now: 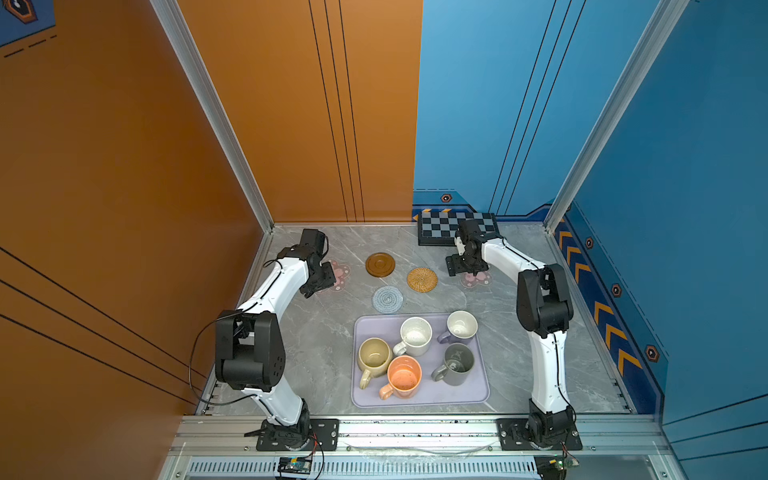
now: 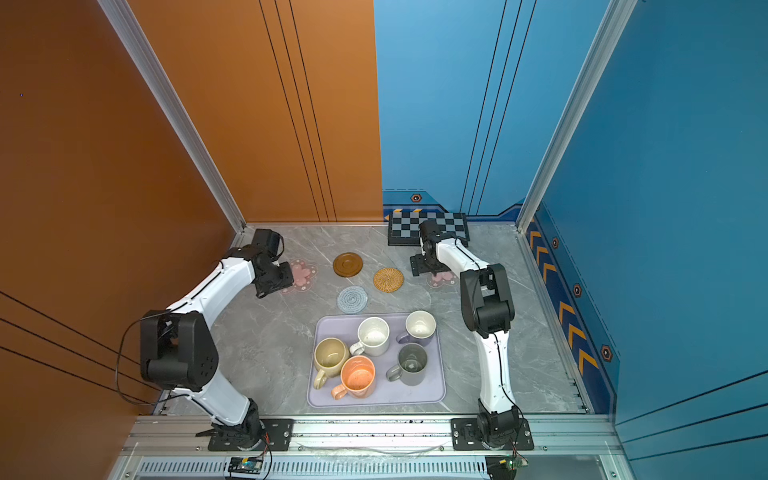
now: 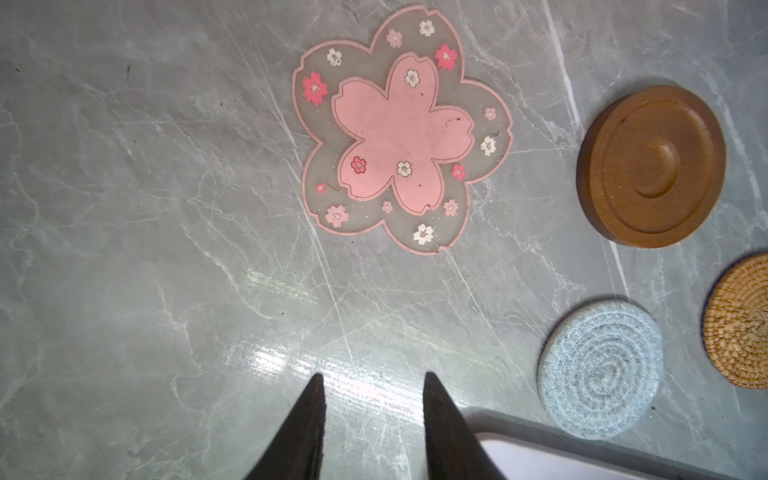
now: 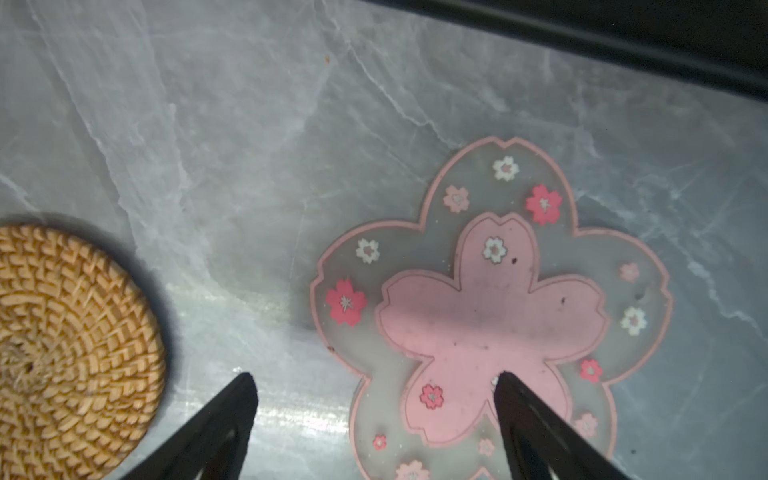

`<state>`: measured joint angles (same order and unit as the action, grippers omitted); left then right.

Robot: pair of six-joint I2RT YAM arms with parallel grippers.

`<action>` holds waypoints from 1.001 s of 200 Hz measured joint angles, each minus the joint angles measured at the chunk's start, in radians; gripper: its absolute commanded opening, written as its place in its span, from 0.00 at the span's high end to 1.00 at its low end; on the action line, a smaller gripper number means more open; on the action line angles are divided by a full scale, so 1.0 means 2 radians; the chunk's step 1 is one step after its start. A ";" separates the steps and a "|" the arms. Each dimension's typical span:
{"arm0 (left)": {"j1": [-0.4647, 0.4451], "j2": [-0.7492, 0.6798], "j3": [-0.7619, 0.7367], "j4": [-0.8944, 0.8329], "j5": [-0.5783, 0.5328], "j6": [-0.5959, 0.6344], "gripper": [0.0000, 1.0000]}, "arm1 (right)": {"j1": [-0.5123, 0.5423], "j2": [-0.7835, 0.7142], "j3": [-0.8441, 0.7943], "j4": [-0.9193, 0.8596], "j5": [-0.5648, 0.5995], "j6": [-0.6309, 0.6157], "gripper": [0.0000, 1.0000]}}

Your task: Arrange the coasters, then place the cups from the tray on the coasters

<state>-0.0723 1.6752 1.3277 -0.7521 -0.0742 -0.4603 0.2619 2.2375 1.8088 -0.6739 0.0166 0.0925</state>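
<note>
Five coasters lie flat behind the tray [image 1: 478, 395]: a pink flower [image 1: 341, 272], a brown wooden disc [image 1: 380, 264], a blue-grey crocheted round [image 1: 387, 299], a tan rattan one [image 1: 422, 279] and a second pink flower [image 1: 480, 281]. Several cups stand on the tray: beige [image 1: 374, 357], speckled white [image 1: 415, 334], orange [image 1: 404, 378], lavender [image 1: 461, 326] and grey [image 1: 457, 363]. My left gripper [image 3: 372, 375] hangs open and empty over bare table, just short of the left flower [image 3: 403, 129]. My right gripper [image 4: 376, 375] is wide open, one finger over the right flower [image 4: 490, 316], holding nothing.
A black-and-grey checkerboard [image 1: 446, 230] sits at the back, right behind the right wrist. Orange and blue walls close in the marble table [image 1: 316, 353] on three sides. The right arm's elbow [image 1: 544, 303] stands just right of the tray.
</note>
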 measured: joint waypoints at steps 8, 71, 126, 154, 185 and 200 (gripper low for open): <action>0.000 0.001 0.000 0.000 0.000 0.000 0.60 | 0.000 0.004 0.004 0.000 0.001 0.005 0.08; 0.002 0.016 0.001 0.000 0.000 0.001 0.60 | 0.002 0.024 0.038 -0.002 0.023 0.045 0.08; 0.004 0.021 0.001 0.000 0.000 0.006 0.60 | 0.010 0.053 0.069 -0.021 0.049 0.050 0.08; 0.004 0.021 0.001 0.000 0.000 0.006 0.60 | 0.012 0.060 0.071 -0.032 0.053 0.050 0.08; 0.007 0.021 0.001 0.000 0.000 0.008 0.60 | 0.013 0.060 0.075 -0.038 0.064 0.050 0.08; 0.010 0.021 0.001 0.000 0.000 0.009 0.60 | 0.013 0.060 0.075 -0.039 0.072 0.050 0.08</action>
<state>-0.0532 1.7176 1.3296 -0.7517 -0.0738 -0.4427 0.2871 2.3569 1.9583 -0.7521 0.1604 0.1925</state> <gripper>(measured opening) 0.402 0.923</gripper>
